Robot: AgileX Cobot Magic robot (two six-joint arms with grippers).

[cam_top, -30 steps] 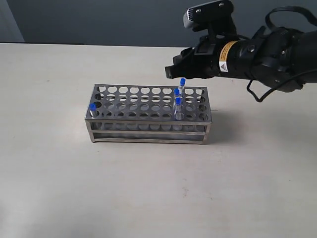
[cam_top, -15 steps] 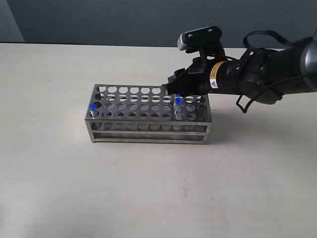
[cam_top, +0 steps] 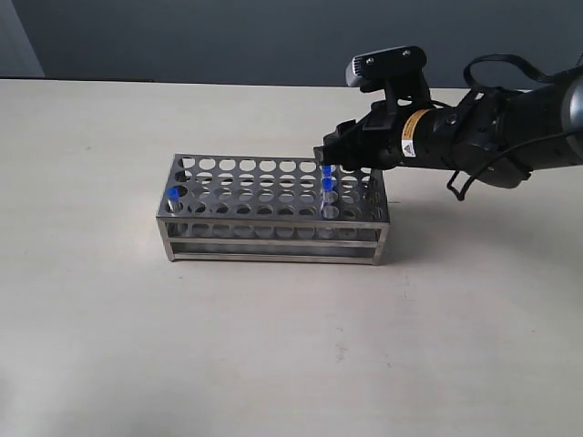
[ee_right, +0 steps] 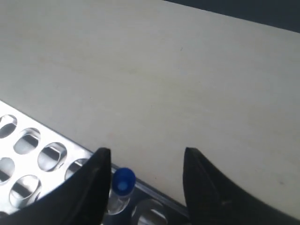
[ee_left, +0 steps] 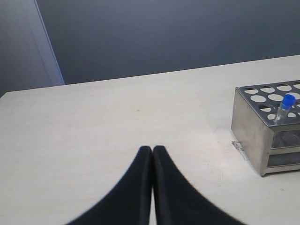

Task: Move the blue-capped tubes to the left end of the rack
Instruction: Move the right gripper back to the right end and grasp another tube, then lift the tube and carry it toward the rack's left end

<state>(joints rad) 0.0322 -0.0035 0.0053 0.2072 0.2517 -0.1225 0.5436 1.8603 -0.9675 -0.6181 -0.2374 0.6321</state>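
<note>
Currently the rack (cam_top: 273, 244) holds blue-capped tubes (cam_top: 171, 195) near both ends.

- This looks like a lab bench or a robot test station.
- A steel test-tube rack (cam_top: 273, 205) stands just below the claw (cam_top: 326, 157). It is lab ware, with rows of round holes in its top plate.
- Thin clear tubes (cam_top: 326, 189) with blue caps stand in the rack. Some are right at the claw's tips and one is at the end far from the claw.
- A plain pale table (cam_top: 273, 346) lies under and around the claw.
- A flat dark grey-blue wall (cam_top: 182, 36) rises behind the claw.
- The claw ends a black robot arm (cam_top: 492, 127). Behind the claw the arm bears a yellow label (cam_top: 409, 123), and a camera (cam_top: 387, 66) sits above it.
</note>
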